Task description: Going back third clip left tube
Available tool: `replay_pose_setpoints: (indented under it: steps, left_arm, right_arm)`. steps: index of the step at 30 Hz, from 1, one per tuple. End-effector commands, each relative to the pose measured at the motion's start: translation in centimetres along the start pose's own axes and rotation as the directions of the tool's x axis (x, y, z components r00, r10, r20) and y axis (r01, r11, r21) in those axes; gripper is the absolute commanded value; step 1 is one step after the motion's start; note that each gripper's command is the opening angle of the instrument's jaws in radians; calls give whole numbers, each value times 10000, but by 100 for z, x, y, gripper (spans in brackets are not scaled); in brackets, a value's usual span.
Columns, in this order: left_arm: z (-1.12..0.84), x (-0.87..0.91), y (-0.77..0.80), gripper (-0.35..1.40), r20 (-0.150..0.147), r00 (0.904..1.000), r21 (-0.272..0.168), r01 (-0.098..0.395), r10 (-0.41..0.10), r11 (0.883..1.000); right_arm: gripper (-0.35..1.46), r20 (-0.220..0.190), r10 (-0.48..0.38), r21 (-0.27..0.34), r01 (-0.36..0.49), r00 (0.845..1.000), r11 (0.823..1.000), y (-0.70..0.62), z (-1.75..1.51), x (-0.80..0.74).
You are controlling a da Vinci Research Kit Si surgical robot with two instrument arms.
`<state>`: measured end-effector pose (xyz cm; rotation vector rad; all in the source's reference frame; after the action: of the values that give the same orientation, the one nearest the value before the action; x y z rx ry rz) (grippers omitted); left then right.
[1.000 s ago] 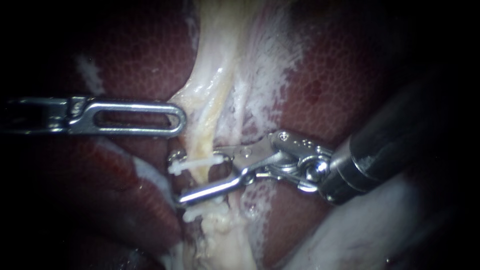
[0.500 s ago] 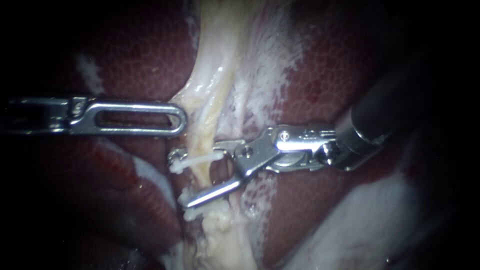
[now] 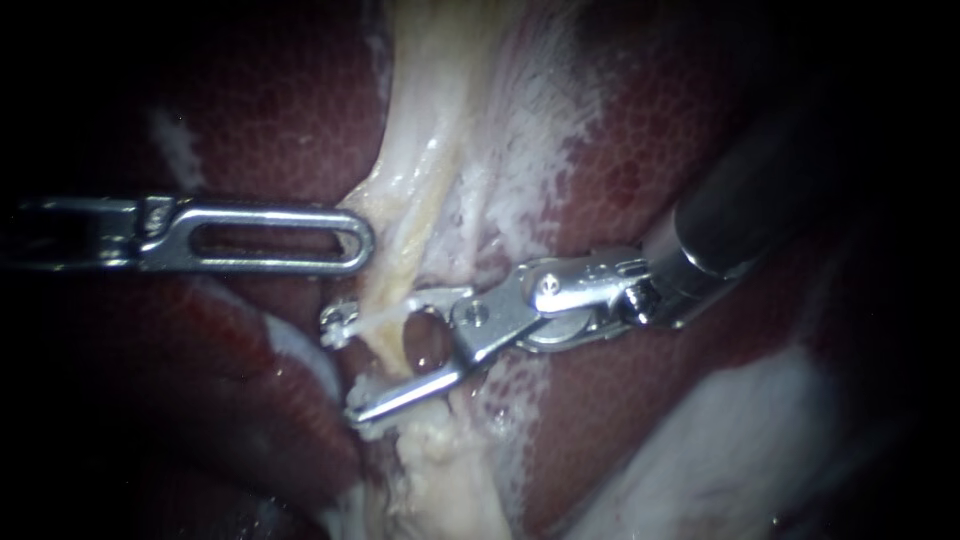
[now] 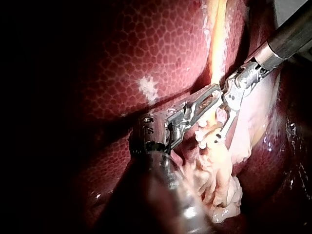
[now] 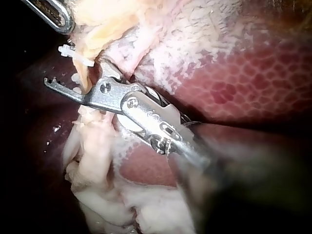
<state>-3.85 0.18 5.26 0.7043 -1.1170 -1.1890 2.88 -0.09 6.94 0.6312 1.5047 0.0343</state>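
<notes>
A pale yellow tube (image 3: 402,265) runs down between lobes of dark red liver (image 3: 640,170). Two white clips cross it, an upper clip (image 3: 372,316) and a lower clip (image 3: 368,424). My right instrument (image 3: 345,368) comes in from the upper right. Its jaws stand open astride the tube, one along the upper clip and one just above the lower clip. Its own view shows one jaw free and the other tucked behind tissue (image 5: 73,73). My left instrument (image 3: 362,240) lies level with slotted jaws shut, its tip against pale tissue beside the tube (image 4: 214,95).
Frayed whitish tissue (image 3: 440,470) hangs below the clips. A pale fatty mass (image 3: 740,440) lies at the lower right under my right instrument's shaft (image 3: 740,210). Liver surrounds the tube on both sides.
My right instrument's shaft and wrist have swung upward while its jaws stay open across the tube. The upper clip and tube have shifted slightly left. My left instrument has not moved.
</notes>
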Motion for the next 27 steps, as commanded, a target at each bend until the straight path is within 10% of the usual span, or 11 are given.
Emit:
replay_pose_setpoints:
  steps: [1, 11, 22, 27]
  left_arm:
    - [0, 0, 0, -35, 1, 10000, -1, 0, 0, 10000]
    - [-1, 0, 0, -35, -2, 10000, 2, 0, 0, 10000]
    - [-1, 0, 0, -35, -1, 10000, 2, 0, 0, 10000]
    - [-1, 0, 0, -35, -2, 10000, 2, 0, 0, 10000]
  right_arm:
    - [60, 7, 4, 3, -4, 10000, 10000, 0, 0, 0]
    - [59, -93, 1132, -13, -1132, 9935, 9936, -1, -8, 1]
    - [57, -476, 5483, 117, -5484, 8350, 8362, -10, -16, 6]
    - [57, -494, 5679, 126, -5680, 8216, 8229, -9, -16, 6]
